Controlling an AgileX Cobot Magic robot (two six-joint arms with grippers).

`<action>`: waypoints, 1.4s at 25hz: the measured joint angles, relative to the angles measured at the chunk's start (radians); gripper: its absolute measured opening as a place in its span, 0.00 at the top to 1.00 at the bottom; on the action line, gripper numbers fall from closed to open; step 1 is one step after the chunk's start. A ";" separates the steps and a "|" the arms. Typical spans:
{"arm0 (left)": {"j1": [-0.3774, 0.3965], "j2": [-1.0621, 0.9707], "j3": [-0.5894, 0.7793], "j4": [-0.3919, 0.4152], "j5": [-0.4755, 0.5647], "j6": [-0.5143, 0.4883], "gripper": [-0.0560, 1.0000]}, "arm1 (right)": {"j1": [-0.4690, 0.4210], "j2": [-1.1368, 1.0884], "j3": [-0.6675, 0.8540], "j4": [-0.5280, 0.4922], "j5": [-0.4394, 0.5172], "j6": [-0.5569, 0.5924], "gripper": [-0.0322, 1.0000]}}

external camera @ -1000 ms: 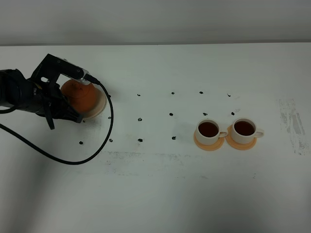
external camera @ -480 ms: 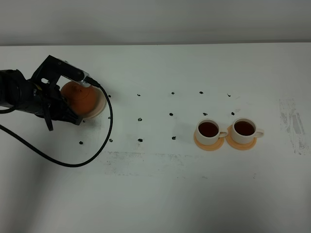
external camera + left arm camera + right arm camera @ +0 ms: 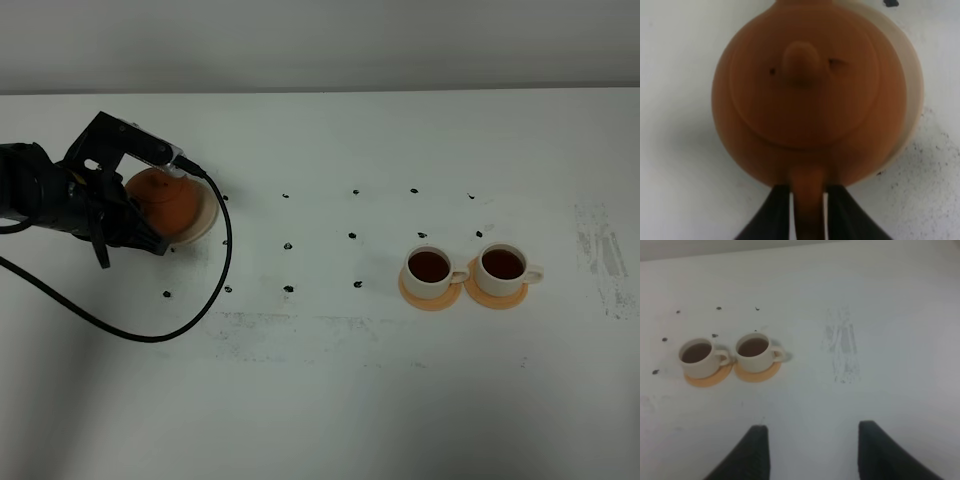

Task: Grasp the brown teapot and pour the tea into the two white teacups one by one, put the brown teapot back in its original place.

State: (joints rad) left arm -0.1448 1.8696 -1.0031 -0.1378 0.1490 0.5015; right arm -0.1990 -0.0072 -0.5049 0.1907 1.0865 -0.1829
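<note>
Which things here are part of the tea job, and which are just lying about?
Job: brown teapot on its beige saucer, handle between the left gripper fingers; two white teacups, both holding tea, on orange saucers.

Just there: black cable, dark specks on the table.

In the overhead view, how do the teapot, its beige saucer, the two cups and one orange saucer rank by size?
1. Beige saucer, though mostly covered.
2. Brown teapot, partly hidden by the arm.
3. Orange saucer.
4. Left cup and right cup: they look alike, so no ranking between them.
</note>
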 joint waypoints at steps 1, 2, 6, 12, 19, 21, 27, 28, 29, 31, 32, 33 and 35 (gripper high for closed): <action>0.000 0.000 0.000 0.000 0.000 -0.005 0.69 | 0.000 0.000 0.000 0.000 0.000 0.000 0.56; 0.000 0.000 0.000 0.000 0.000 -0.009 0.67 | 0.000 0.000 0.000 0.000 0.000 0.000 0.56; 0.000 0.000 0.000 0.000 -0.003 -0.010 0.61 | 0.000 0.000 0.000 0.000 0.000 0.000 0.56; -0.010 -0.041 0.000 0.013 0.019 -0.012 0.60 | 0.000 0.000 0.000 0.000 0.000 0.000 0.56; -0.015 -0.250 0.001 0.020 0.159 -0.013 0.60 | 0.000 0.000 0.000 0.000 0.000 0.000 0.56; -0.015 -0.319 0.024 0.020 0.165 -0.013 0.60 | 0.000 0.000 0.000 0.000 0.000 0.000 0.56; 0.030 -0.578 0.163 0.004 0.117 -0.013 0.57 | 0.000 0.000 0.000 0.000 0.000 0.000 0.56; 0.044 -0.615 0.183 0.004 0.118 -0.013 0.55 | 0.000 0.000 0.000 0.000 0.000 0.000 0.56; 0.055 -0.652 0.198 0.003 0.118 -0.013 0.55 | 0.000 0.000 0.000 0.000 0.000 0.000 0.56; 0.079 -0.739 0.229 -0.001 0.122 -0.013 0.54 | 0.000 0.000 0.000 0.000 0.000 0.000 0.56; 0.090 -0.768 0.242 -0.006 0.124 -0.013 0.54 | 0.000 0.000 0.000 0.000 0.000 0.000 0.56; 0.100 -0.799 0.251 -0.013 0.127 -0.013 0.54 | 0.000 0.000 0.000 0.000 0.000 0.000 0.56; 0.111 -0.844 0.257 -0.024 0.153 -0.013 0.53 | 0.000 0.000 0.000 0.000 0.000 0.000 0.56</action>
State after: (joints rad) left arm -0.0343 1.0254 -0.7462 -0.1614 0.3015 0.4883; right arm -0.1990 -0.0072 -0.5049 0.1907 1.0865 -0.1829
